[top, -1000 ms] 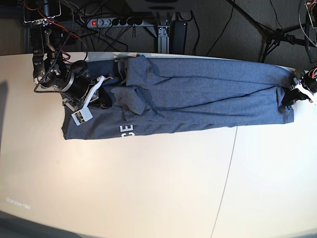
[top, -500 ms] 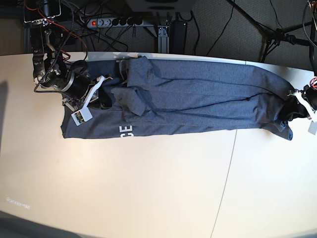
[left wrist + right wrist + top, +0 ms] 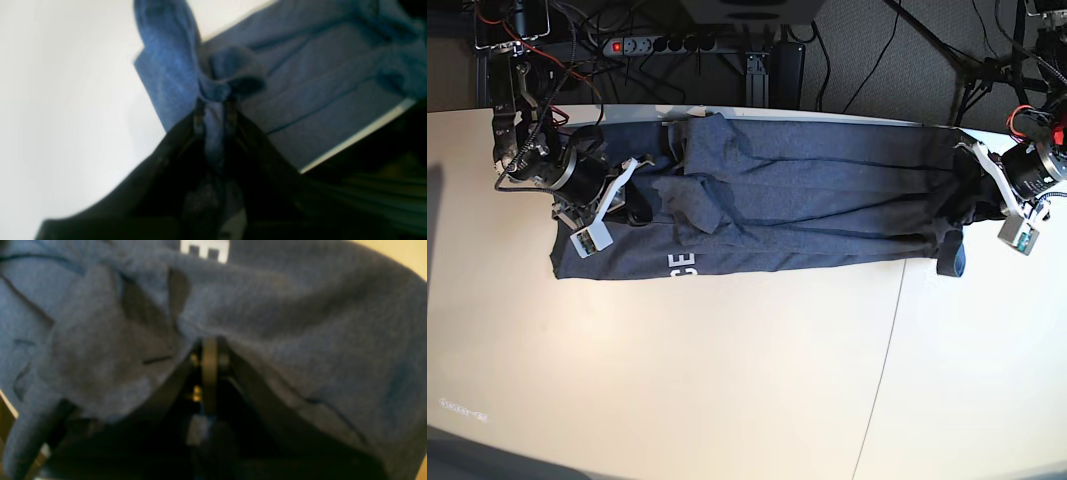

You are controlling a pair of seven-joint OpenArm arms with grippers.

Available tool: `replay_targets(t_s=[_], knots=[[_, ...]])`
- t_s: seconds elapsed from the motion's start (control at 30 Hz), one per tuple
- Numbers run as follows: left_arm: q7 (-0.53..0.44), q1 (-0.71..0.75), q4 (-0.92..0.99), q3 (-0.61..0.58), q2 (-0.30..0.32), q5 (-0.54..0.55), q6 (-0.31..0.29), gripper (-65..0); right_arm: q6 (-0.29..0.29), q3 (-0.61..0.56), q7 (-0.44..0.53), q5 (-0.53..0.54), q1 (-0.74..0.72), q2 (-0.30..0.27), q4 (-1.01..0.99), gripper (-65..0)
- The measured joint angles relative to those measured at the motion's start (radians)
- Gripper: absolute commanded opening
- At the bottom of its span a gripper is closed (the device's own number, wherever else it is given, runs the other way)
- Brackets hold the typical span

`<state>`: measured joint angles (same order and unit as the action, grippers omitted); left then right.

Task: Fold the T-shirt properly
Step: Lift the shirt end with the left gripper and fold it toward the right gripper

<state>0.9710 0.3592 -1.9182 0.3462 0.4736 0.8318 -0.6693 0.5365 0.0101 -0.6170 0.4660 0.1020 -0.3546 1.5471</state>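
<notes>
Base view: taken from overhead, looking straight down, far enough that whole table (image 3: 727, 380) is covered, with floor cables along top edge. Both arms seen at opposite ends of T-shirt (image 3: 827, 200).

Left wrist view: taken from along left gripper (image 3: 215, 115), very close, blurred, aimed over its fingers at pinched cloth and pale tabletop.

Right wrist view: taken from behind right gripper (image 3: 209, 353), very close, frame filled by cloth.

Shared: T-shirt seen in all three; white lettering (image 3: 683, 264) seen in base and right wrist views.
</notes>
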Motion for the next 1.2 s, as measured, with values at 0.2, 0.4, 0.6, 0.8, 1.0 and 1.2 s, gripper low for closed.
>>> replay_targets(t_s=[0.2,0.4,0.6,0.8,1.0,1.2], knots=[[-0.009,0.011,-0.1,-0.008,-0.091,-0.055,0.019,-65.0,0.0,0.0,0.0,0.001,0.0,0.0,0.0,-65.0],[-0.064,0.008,-0.1,-0.175,-0.154,-0.217,0.063,-65.0,0.0,0.0,0.001,0.001,0.0,0.0,0.0,-65.0],[-0.089,-0.048,-0.1,-0.36,-0.223,-0.426,0.109,-65.0,0.0,0.0,0.0,0.001,0.0,0.0,0.0,-65.0],[-0.108,-0.105,-0.088,-0.484,-0.227,-0.591,0.135,-65.0,0.0,0.0,0.0,0.001,0.0,0.0,0.0,-65.0],[-0.131,-0.105,-0.064,-0.582,-0.227,-0.68,0.168,-65.0,0.0,0.0,0.0,0.001,0.0,0.0,0.0,-65.0],[-0.153,-0.105,-0.06,-0.649,-0.239,-0.714,0.195,-65.0,0.0,0.0,0.0,0.001,0.0,0.0,0.0,-65.0]])
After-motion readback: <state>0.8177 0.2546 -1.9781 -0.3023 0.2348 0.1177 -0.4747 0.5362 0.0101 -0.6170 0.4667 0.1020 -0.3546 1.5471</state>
